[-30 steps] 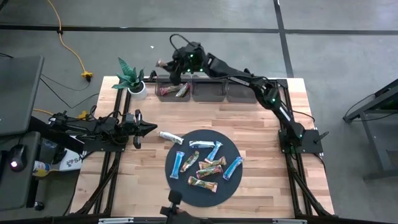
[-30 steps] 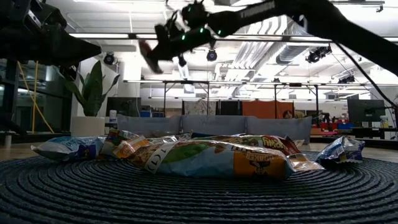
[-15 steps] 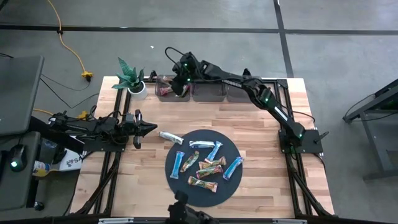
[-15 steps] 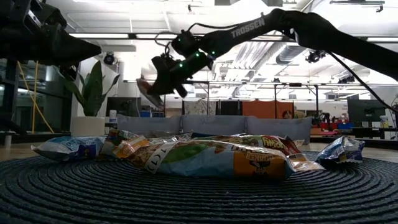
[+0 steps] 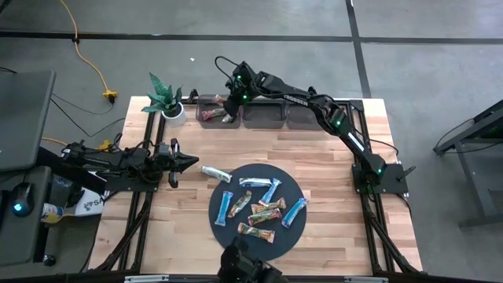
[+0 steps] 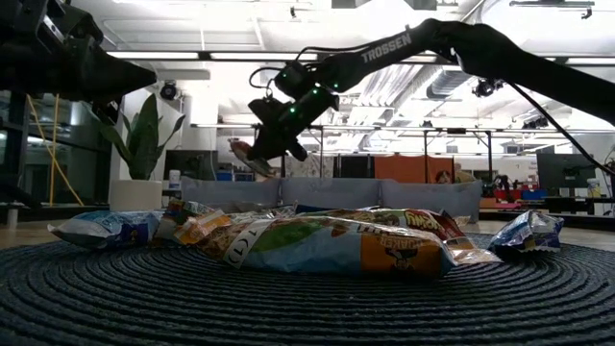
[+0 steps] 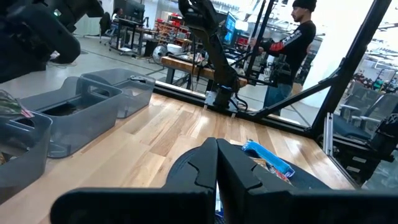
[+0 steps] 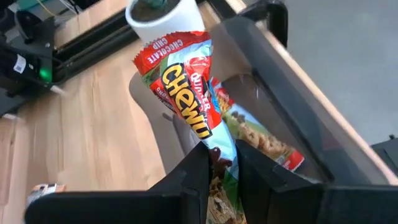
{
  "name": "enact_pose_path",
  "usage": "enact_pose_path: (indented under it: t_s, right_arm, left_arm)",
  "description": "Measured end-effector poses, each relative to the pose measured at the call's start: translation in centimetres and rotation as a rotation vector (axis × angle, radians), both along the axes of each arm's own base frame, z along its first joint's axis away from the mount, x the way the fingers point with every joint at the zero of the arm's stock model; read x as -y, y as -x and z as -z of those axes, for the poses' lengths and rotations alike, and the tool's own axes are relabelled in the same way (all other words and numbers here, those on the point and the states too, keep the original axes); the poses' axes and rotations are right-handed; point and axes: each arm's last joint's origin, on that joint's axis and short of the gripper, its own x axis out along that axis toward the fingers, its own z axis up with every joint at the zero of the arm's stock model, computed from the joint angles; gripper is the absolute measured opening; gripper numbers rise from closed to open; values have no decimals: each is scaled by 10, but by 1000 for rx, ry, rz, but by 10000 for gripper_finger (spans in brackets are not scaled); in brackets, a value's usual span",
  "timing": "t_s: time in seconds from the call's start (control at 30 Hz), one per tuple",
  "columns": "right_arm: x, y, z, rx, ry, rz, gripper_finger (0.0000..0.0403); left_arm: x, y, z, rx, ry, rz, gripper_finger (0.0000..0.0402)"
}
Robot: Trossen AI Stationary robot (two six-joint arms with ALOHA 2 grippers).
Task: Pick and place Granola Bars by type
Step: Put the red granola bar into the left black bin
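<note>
My right gripper (image 5: pixel 229 104) reaches over the left clear bin (image 5: pixel 206 104) at the table's far edge, shut on a red and light-blue granola bar (image 8: pixel 186 81). That bin holds other red-wrapped bars (image 8: pixel 264 146). Several bars in light blue and green-brown lie on the dark round disc (image 5: pixel 291 236), and one pale bar (image 5: pixel 214 174) lies on the table to the disc's left. My left gripper (image 5: pixel 192 161) waits shut near the table's left edge, level above the wood; its closed fingers (image 7: pixel 205 163) show in the left wrist view. My right gripper pinches the bar by one end (image 8: pixel 217 152) between its two fingers (image 8: pixel 189 177). The fingers slant down from the table's right. The bar sticks out past the fingertips, tilted, lifted clear above the left bin; in the low view it shows as the bar (image 6: pixel 245 154) below the gripper (image 6: pixel 265 146).
Two more clear bins (image 5: pixel 263 114) (image 5: pixel 305 115) stand in a row to the right of the left one. A potted plant (image 5: pixel 167 102) stands at the table's far left corner, close to the left bin. A person stands in the room beyond the table (image 7: pixel 292 43).
My right gripper has come down toward the left bin and a little toward the table's near edge, still shut on the bar. The bar has gone down with it, from well above the bin to just over it.
</note>
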Motion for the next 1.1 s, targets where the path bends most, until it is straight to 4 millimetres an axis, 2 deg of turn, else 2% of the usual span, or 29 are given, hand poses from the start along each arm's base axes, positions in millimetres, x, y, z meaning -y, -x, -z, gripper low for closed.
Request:
enact_pose_path:
  t_s: [0.3, 0.9, 1.1]
  right_arm:
    - [-3, -7, 37, -50, -134, -30, 55]
    - [-13, -13, 38, -59, -104, -47, 56]
    - [-15, -15, 39, -69, -82, -40, 77]
  left_arm:
    - [0, 0, 0, 0, 0, 0, 1]
    - [0, 0, 0, 0, 0, 0, 1]
    - [0, 0, 0, 0, 0, 0, 1]
